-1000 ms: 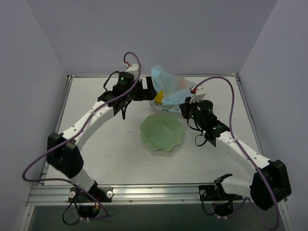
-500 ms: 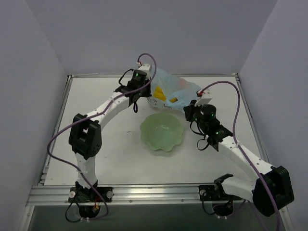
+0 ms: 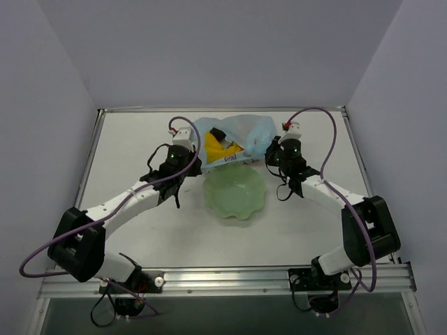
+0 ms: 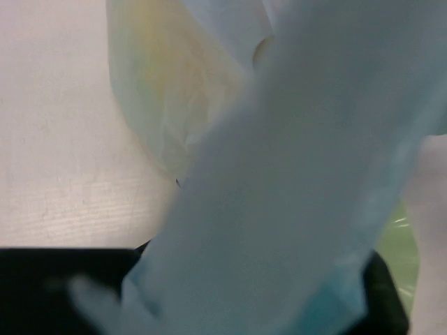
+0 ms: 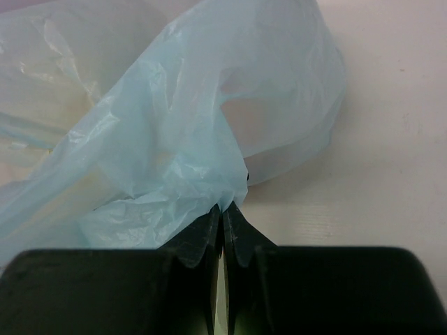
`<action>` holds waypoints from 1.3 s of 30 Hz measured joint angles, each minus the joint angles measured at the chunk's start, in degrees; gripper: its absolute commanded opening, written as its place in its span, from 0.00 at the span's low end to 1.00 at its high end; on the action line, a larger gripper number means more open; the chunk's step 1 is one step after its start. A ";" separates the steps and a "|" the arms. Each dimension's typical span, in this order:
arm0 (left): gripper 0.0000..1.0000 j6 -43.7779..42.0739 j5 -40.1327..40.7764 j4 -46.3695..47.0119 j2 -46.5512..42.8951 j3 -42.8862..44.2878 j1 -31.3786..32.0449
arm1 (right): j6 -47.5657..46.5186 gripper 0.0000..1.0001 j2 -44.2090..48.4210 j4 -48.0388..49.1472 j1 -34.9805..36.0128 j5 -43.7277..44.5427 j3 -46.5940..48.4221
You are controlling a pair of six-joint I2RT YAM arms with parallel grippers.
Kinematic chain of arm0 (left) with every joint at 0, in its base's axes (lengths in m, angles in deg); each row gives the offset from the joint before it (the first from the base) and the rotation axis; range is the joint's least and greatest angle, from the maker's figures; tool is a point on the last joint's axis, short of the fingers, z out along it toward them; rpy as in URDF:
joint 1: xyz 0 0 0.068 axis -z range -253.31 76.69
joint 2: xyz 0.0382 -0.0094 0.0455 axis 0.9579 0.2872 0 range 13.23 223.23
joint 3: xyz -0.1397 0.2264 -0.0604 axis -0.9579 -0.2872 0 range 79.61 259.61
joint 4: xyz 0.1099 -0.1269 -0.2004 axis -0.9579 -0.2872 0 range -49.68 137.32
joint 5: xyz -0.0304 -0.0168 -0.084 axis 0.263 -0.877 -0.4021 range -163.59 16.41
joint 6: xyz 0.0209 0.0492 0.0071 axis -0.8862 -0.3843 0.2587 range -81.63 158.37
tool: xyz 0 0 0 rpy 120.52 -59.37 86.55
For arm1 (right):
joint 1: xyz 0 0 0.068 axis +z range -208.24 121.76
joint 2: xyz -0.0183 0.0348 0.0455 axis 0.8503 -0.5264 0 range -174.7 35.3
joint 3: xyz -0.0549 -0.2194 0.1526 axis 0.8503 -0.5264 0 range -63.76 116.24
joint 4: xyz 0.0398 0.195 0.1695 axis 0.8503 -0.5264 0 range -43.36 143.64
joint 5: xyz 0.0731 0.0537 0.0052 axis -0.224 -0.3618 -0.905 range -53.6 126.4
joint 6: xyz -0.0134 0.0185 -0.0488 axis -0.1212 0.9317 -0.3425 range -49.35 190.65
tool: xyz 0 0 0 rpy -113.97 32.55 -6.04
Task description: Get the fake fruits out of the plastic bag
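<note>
The plastic bag (image 3: 237, 132) is stretching between both arms. The right end effector (image 5: 222, 209) is pinching its film, fingers clamped together. The left end effector (image 3: 194, 162) is smothered by film, its grip impossible to tell. Yellow fake fruits (image 3: 218, 148) are showing inside, between the two.

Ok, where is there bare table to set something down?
Bare: the white table left of the left arm, the near strip between the pale green scalloped bowl and the arm bases, and the right edge. Crowded: the far middle, where left gripper and right gripper hold the thin light-blue plastic bag just beyond the bowl.
</note>
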 measured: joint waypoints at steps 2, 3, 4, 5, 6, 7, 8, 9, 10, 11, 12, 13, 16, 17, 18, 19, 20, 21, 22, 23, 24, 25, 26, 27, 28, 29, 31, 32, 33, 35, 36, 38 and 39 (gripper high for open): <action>0.02 1.11 -0.31 1.55 0.76 -3.48 0.17 | 0.92 0.00 -0.96 0.66 -0.04 -0.70 -0.96; 0.02 1.73 -0.57 2.08 1.14 -5.11 0.22 | 1.49 0.00 -0.98 1.18 0.11 -1.11 -2.08; 0.02 2.32 -0.87 2.32 1.29 -6.64 0.22 | 2.05 0.00 -0.83 1.90 0.37 -1.62 -3.65; 0.03 3.04 -1.16 2.56 1.25 -8.20 0.22 | 2.51 0.00 -0.57 2.75 0.72 -2.36 -5.27; 0.02 3.50 -1.36 2.71 0.85 -9.64 0.28 | 3.08 0.00 -0.07 3.21 1.03 -3.10 -7.23; 0.02 3.96 -1.53 2.73 0.07 -11.04 0.39 | 3.48 0.00 0.70 3.26 1.27 -3.93 -9.29; 0.03 4.61 -1.70 2.60 -1.38 -12.76 0.50 | 3.96 0.00 1.73 3.06 1.46 -4.74 -11.23; 0.02 5.09 -1.81 2.40 -3.15 -14.12 0.79 | 4.52 0.00 3.02 2.95 1.79 -5.55 -13.22; 0.02 5.57 -1.84 2.01 -5.40 -15.26 1.09 | 5.07 0.00 4.72 2.93 2.05 -6.36 -15.28; 0.03 6.03 -1.95 1.49 -7.93 -16.26 1.49 | 5.66 0.00 6.86 2.86 2.23 -7.13 -17.18; 0.02 6.49 -2.01 1.14 -10.60 -17.05 1.88 | 6.21 0.00 9.14 2.69 2.45 -7.82 -18.86; 0.02 6.97 -1.99 0.87 -13.31 -17.64 2.29 | 6.64 0.00 11.69 2.62 2.60 -8.52 -20.44; 0.02 8.63 -1.95 -0.22 -20.41 -19.17 3.50 | 8.24 0.00 19.61 0.79 3.10 -10.12 -23.76; 0.02 9.11 -1.79 -0.85 -22.27 -19.56 4.22 | 8.52 0.00 22.14 -0.20 3.26 -10.43 -24.37; 0.02 9.68 -1.51 -1.95 -24.26 -19.93 5.11 | 8.90 0.00 24.65 -1.36 3.37 -10.69 -24.87; 0.03 10.23 -1.29 -3.15 -25.73 -20.09 5.60 | 9.25 0.00 27.15 -2.69 3.41 -10.91 -25.27; 0.02 10.78 -1.03 -4.37 -27.10 -20.31 6.97 | 9.38 0.00 29.57 -4.33 3.41 -11.06 -25.38; 0.03 11.23 -0.61 -5.40 -28.57 -20.68 8.00 | 9.49 0.00 31.87 -6.03 3.41 -11.15 -25.40; 0.02 11.87 -0.24 -6.73 -30.14 -21.11 9.18 | 9.53 0.00 33.99 -7.58 3.41 -11.23 -25.40; 0.02 12.48 0.22 -7.93 -31.74 -21.62 10.49 | 9.55 0.00 35.85 -8.98 3.41 -11.37 -25.40; 0.03 13.09 0.63 -9.38 -33.31 -22.03 11.65 | 9.55 0.00 37.29 -10.32 3.43 -11.52 -25.40; 0.02 13.60 1.05 -10.60 -34.73 -22.27 12.68 | 9.57 0.00 38.18 -11.45 3.54 -11.67 -25.40; 0.02 13.97 1.38 -11.58 -35.82 -22.36 13.44 | 9.57 0.00 38.58 -12.46 3.67 -11.89 -25.40; 0.02 14.12 1.84 -12.44 -36.63 -22.36 13.94 | 9.73 0.00 38.56 -13.40 3.69 -12.09 -25.40; 0.03 14.21 2.19 -12.83 -36.94 -22.34 14.08 | 9.81 0.00 38.36 -13.86 3.69 -12.20 -25.40; 0.03 14.23 2.67 -13.35 -36.76 -22.25 14.16 | 9.97 0.00 37.64 -14.36 3.69 -12.39 -25.40; 0.02 14.19 3.17 -14.10 -35.50 -21.73 14.19 | 10.47 0.00 35.95 -15.30 3.78 -12.87 -25.40; 0.03 14.16 3.26 -14.34 -34.14 -21.24 14.19 | 10.73 0.00 35.50 -15.93 3.80 -13.05 -25.40; 0.02 14.14 3.26 -14.49 -33.09 -20.92 14.19 | 10.93 0.00 35.36 -16.74 3.82 -13.09 -25.40; 0.03 14.12 3.50 -15.13 -32.09 -20.74 14.19 | 11.61 0.00 36.70 -18.73 4.42 -13.18 -25.70; 0.02 14.12 3.74 -15.67 -32.06 -20.74 14.19 | 12.20 0.00 38.64 -19.96 5.11 -12.96 -26.29; 0.02 14.12 4.28 -16.52 -32.54 -20.74 14.19 | 13.31 0.00 44.30 -23.26 6.40 -12.87 -27.34; 0.02 14.10 4.52 -16.92 -32.94 -20.74 14.19 | 13.94 0.00 47.58 -25.09 7.10 -12.83 -27.56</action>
